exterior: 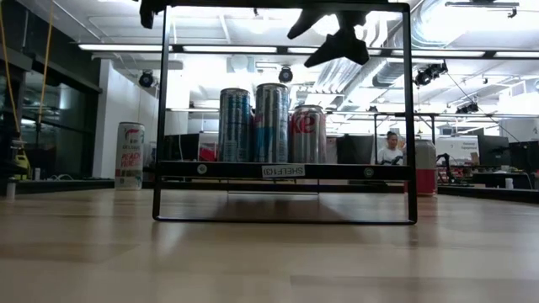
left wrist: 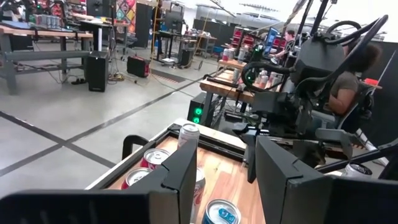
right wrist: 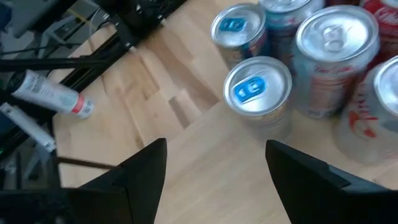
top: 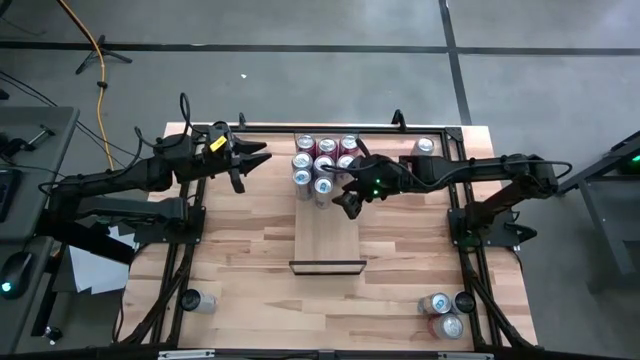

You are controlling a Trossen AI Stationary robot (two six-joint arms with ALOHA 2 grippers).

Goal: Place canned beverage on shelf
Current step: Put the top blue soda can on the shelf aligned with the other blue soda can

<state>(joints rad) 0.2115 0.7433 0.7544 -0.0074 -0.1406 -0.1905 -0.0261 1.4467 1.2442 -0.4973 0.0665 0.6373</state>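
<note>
High view: my right gripper [top: 347, 200] hangs over the shelf [top: 327, 240], just near of the cluster of cans [top: 325, 165] that stands on the shelf's far end; its fingers [right wrist: 144, 167] are spread apart with nothing between them. Right wrist view: the closest can, a slim blue-tabbed one [right wrist: 258, 92], stands upright just beyond the fingertips and is not touched; red-and-silver cans crowd behind it. The shelf is the long, pale wood panel lying down the middle of the desk [top: 240, 260], with a dark strip at its near end. My left gripper [top: 245, 160] waits above the far left part of the desk, well apart from the cans, its fingers [left wrist: 180, 171] partly parted and empty. Low view: three tall cans [exterior: 271, 123] show upright on the raised shelf inside a black frame [exterior: 410, 118]. Other cans remain off the shelf: one at the far right corner [top: 425, 147], two at the near right [top: 445, 312], and one lying at the near left [top: 198, 301].
</note>
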